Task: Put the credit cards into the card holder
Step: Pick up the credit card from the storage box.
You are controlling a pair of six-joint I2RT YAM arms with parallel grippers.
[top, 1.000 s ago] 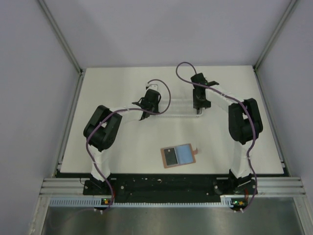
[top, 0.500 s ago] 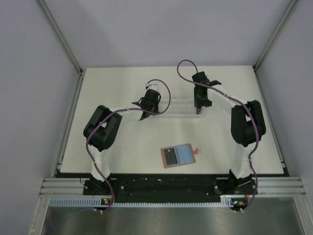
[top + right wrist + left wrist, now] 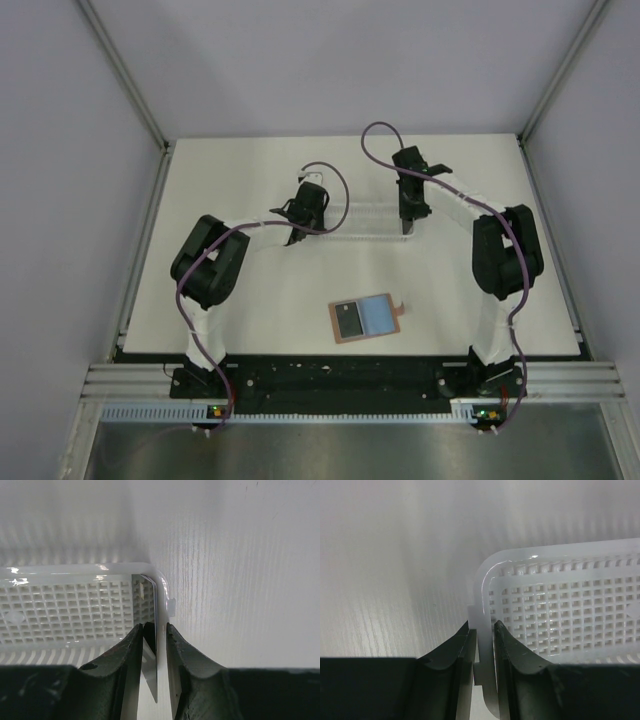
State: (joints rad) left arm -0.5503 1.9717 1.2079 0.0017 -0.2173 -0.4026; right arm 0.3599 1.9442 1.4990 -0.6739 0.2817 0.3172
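Observation:
The card holder (image 3: 365, 318) lies open on the table near the front, showing a dark panel and a pale blue panel. In the right wrist view a thin dark credit card (image 3: 150, 667) stands on edge against the inside of the end wall of a white slatted tray (image 3: 65, 610). My right gripper (image 3: 156, 626) straddles the card and that wall, with its jaws still part open around both. My left gripper (image 3: 482, 625) is shut on the rim at the opposite end of the tray (image 3: 560, 610). No second card shows.
The tray (image 3: 355, 222) lies across the back middle of the table between my left gripper (image 3: 293, 238) and my right gripper (image 3: 405, 228). Grey walls and metal rails enclose the table on three sides.
The right gripper's jaws have closed in on the card and the tray wall, and the right arm has shifted slightly. The left arm, tray and card holder have not moved.

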